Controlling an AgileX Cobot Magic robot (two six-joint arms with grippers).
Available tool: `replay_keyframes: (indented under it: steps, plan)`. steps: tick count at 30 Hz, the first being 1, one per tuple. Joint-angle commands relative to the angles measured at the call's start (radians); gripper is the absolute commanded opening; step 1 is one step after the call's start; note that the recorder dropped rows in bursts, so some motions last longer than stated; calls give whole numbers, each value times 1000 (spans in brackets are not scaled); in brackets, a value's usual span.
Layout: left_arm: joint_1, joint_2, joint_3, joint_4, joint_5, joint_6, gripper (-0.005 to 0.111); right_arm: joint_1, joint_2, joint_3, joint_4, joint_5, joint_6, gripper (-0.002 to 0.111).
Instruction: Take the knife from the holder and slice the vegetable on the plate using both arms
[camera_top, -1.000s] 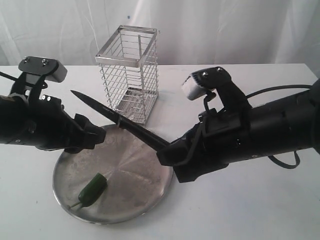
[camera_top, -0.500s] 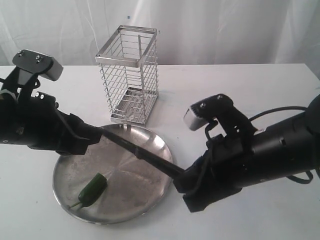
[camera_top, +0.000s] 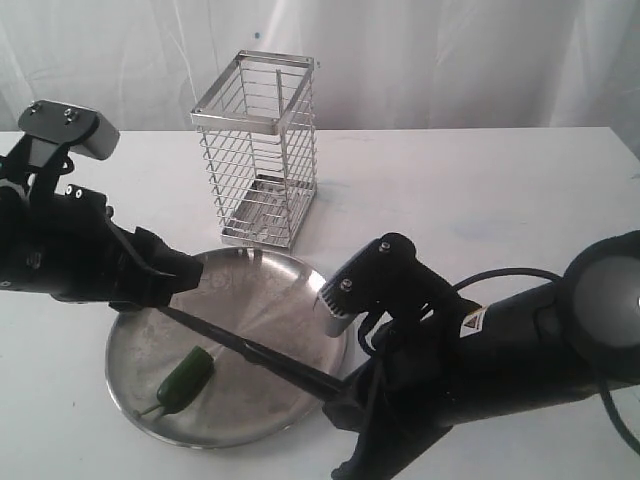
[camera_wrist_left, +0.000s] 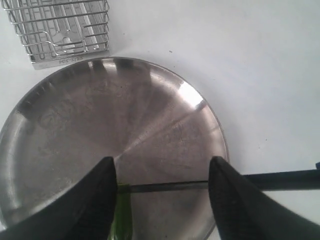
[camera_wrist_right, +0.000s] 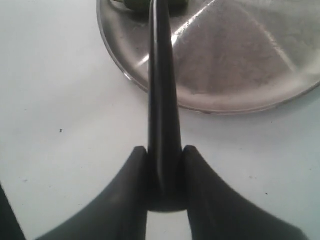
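My left gripper (camera_wrist_left: 162, 162) hangs over the left edge of the plate (camera_top: 270, 285), jaws spread wide, holding nothing. Under it the vegetable (camera_top: 185, 378) lies whole on the plate's front-left part. The knife (camera_top: 250, 350) crosses low over the plate right by it; I cannot tell whether the edge touches it. The handle runs off the plate's front-right rim into my right gripper (camera_wrist_right: 165, 150), which is clamped on its butt end. I judge the vegetable light, glossy and likely to roll on steel, so I'd pin it across its middle, fingers clear of the blade. The knife looks stiff and slim, and gripped that far back it may twist.
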Motion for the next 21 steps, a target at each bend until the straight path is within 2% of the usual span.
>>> replay_keyframes:
  steps: [1, 5, 10, 21]
  plan:
    - [1, -6, 41, -6, -23, -35, 58, 29, 21, 4, -47, -19, 52, 0]
    - [1, -1, 98, -8, -77, -37, 58, 65, 72, 4, -47, -43, 60, 0]
    - [1, -1, 129, -8, -77, -37, 58, 71, 118, 4, -47, -141, 68, 0]
    - [1, -1, 131, -8, -92, -35, 58, 71, 172, 4, -46, -158, 72, 0]
